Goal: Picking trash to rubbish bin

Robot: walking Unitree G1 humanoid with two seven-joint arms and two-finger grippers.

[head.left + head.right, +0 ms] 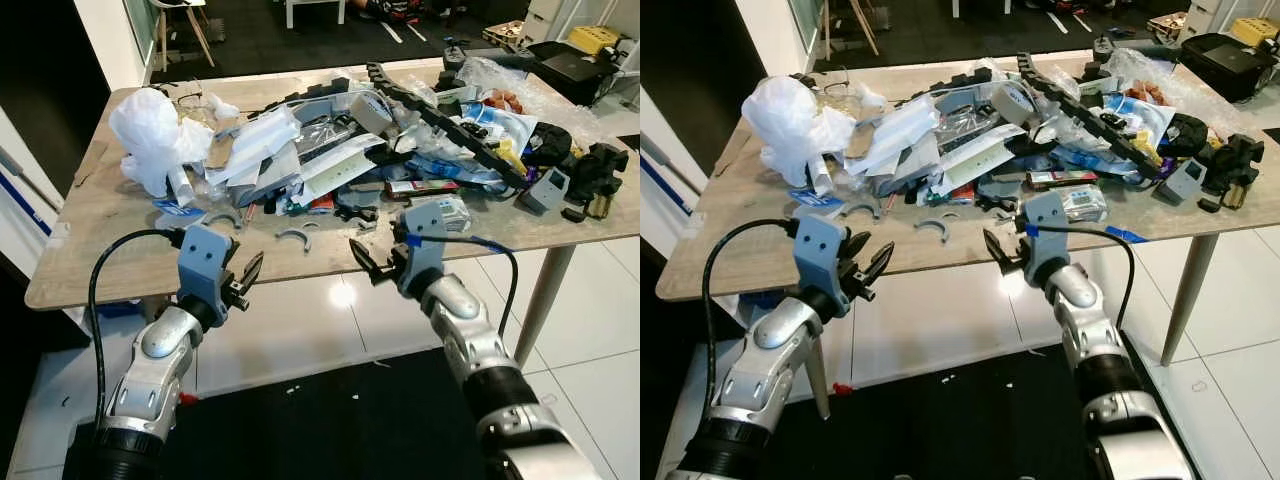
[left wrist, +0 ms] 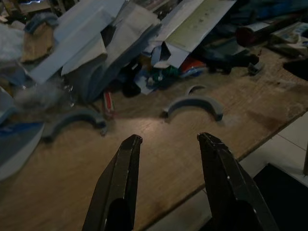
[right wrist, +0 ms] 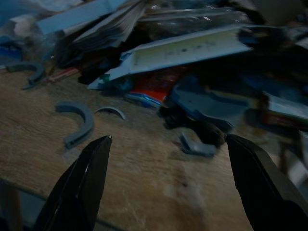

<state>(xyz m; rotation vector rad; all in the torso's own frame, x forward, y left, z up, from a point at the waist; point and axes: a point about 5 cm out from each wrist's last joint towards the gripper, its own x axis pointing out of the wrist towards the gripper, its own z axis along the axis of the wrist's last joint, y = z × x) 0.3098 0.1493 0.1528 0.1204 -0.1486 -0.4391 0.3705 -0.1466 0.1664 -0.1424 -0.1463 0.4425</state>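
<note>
A heap of trash covers the wooden table (image 1: 110,265): a crumpled white plastic bag (image 1: 150,135), paper envelopes (image 1: 260,145), a long black cable chain (image 1: 440,115), wrappers and packets. Grey curved plastic pieces (image 1: 293,236) lie loose on the bare wood near the front edge. My left gripper (image 1: 245,278) hovers open at the front edge, pointing toward one grey arc (image 2: 192,103). My right gripper (image 1: 368,262) is open wide, just off the edge. A small grey piece (image 3: 195,147) and a red packet (image 3: 161,91) lie ahead of it. Nothing is between either pair of fingers.
Black and grey plastic parts (image 1: 590,175) crowd the table's right end, and a black case (image 1: 575,65) sits behind. A table leg (image 1: 545,300) stands at right. White tiles (image 1: 330,320) and a black mat (image 1: 330,420) lie below my arms. A chair (image 1: 185,25) stands beyond the table.
</note>
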